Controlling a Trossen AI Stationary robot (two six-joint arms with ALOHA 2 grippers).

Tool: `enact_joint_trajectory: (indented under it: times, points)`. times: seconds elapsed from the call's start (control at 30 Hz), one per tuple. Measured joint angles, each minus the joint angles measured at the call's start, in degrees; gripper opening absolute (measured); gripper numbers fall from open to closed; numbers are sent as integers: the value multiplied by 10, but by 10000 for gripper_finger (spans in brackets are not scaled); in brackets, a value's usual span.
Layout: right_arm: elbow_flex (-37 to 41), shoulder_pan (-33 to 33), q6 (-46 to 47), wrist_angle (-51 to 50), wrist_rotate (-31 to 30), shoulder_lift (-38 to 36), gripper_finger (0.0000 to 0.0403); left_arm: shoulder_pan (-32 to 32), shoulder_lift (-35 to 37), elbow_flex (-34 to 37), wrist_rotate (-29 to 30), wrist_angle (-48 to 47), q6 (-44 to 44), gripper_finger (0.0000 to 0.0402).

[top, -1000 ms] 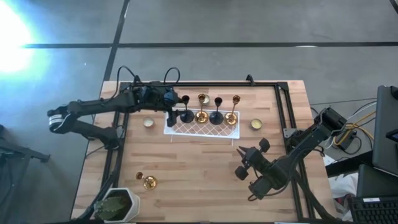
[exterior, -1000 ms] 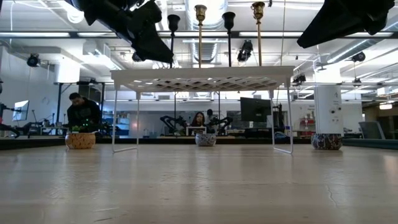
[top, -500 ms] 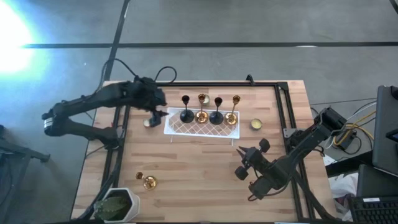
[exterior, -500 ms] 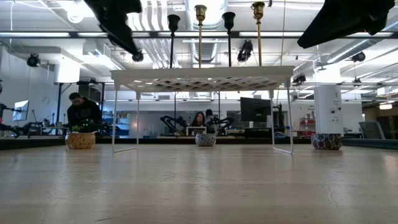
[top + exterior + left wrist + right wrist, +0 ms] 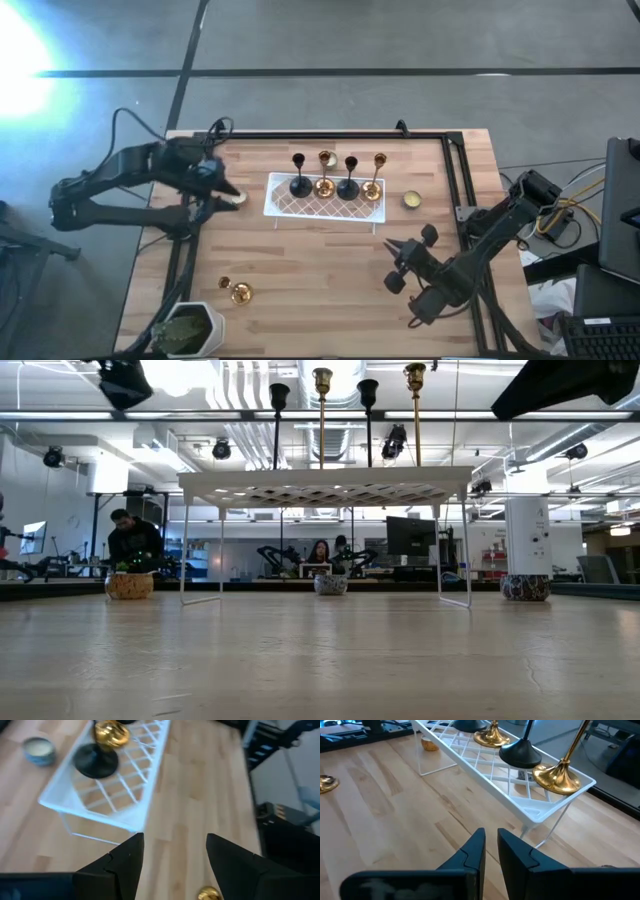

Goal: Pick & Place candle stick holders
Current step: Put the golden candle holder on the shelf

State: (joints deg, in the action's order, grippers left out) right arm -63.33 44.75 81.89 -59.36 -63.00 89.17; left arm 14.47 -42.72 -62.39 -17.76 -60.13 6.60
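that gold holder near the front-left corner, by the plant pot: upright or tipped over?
Upright. In the high view the gold holder stands on its base on the table, and the four on the white tray stand upright.

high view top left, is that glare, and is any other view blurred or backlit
High view: yes, a white glare patch blows out the floor at top left. Left wrist view: soft and smeared, tray edges fuzzy. Low view: backlit by ceiling lights, so the holders on the tray show mostly dark.

White lattice tray (image 5: pixel 530 812) — holders on it — beyond nearly-closed right gripper (image 5: pixel 491 851).
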Motion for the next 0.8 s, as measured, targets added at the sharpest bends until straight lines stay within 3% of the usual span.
enact_joint_trajectory:
  times: [0.13, 0.27, 0.5, 0.8]
  points:
    - [0, 0, 1, 0, 0, 0, 44, -36, 33, 25, -17, -5, 25, 220]
    - [0, 0, 5, 1, 0, 0, 43, -76, 48, 61, -87, -6, 27, 220]
    - [0, 0, 7, 4, 0, -4, 43, -146, 55, 186, -132, -6, 26, 218]
    - [0, 0, 20, 18, -1, -25, 43, -204, 68, 352, -204, 150, 94, 195]
